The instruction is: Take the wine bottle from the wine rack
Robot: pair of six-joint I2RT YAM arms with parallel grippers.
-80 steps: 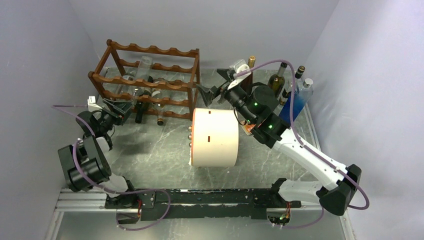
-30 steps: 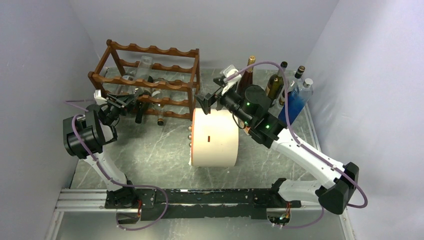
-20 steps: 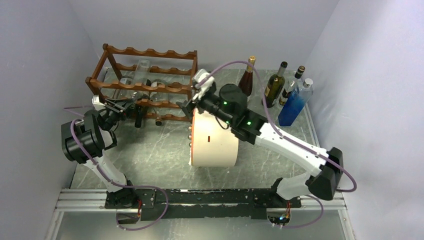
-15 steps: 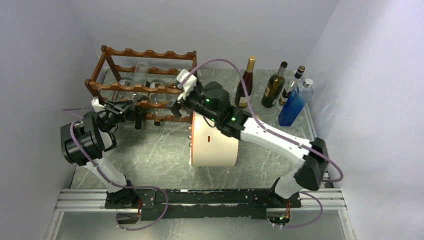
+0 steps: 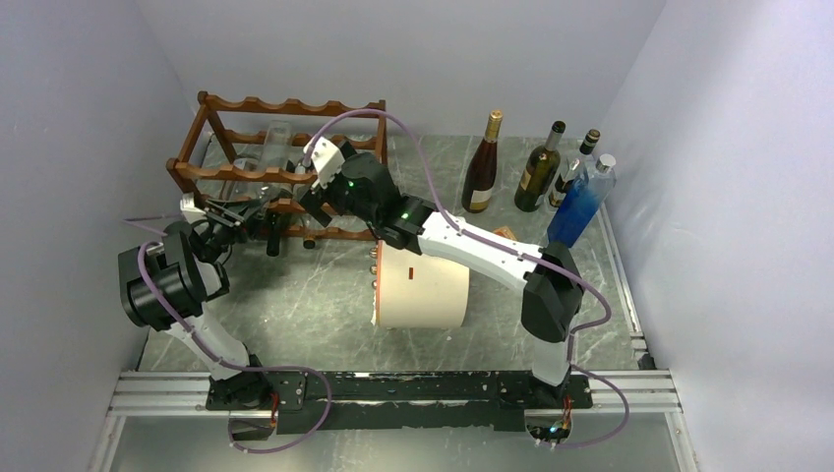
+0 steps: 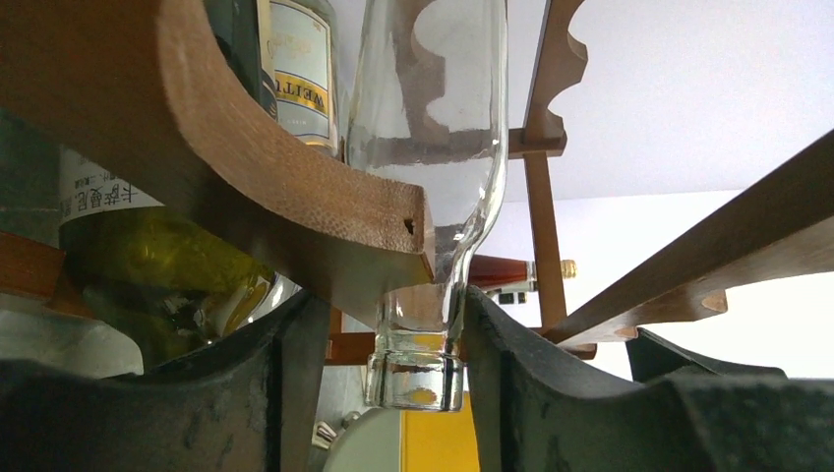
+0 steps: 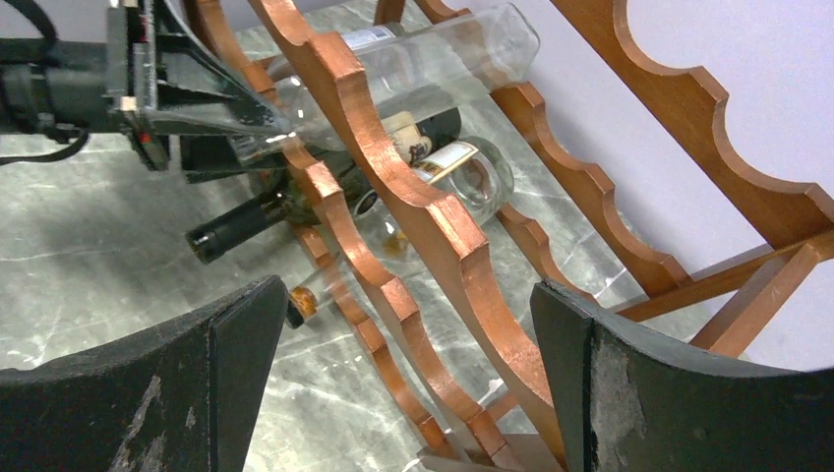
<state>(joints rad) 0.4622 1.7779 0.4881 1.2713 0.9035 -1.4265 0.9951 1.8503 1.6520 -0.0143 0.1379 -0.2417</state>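
Note:
The wine rack (image 5: 285, 105) is a reddish-brown wooden frame at the back left. A clear glass wine bottle (image 5: 278, 138) lies in it, neck pointing toward the left arm. My left gripper (image 5: 246, 206) is half open around that neck just below a scalloped rail. In the left wrist view the bottle (image 6: 433, 118) passes between the fingers (image 6: 511, 393), and the right one presses on the neck. My right gripper (image 5: 311, 205) is wide open at the rack's front. In the right wrist view it (image 7: 408, 324) straddles a rail (image 7: 433, 236) without touching it.
Other bottles lie in the rack: a dark one (image 7: 256, 221) and a green one (image 6: 167, 265). A cream cylinder (image 5: 423, 285) stands mid-table under the right arm. Several bottles stand at the back right, among them a brown one (image 5: 482, 162) and a blue one (image 5: 575, 206).
The right arm has swung left from the standing bottles, over the cream cylinder, to the rack's front. The rack has slid slightly left. The left gripper has stayed at the bottle neck.

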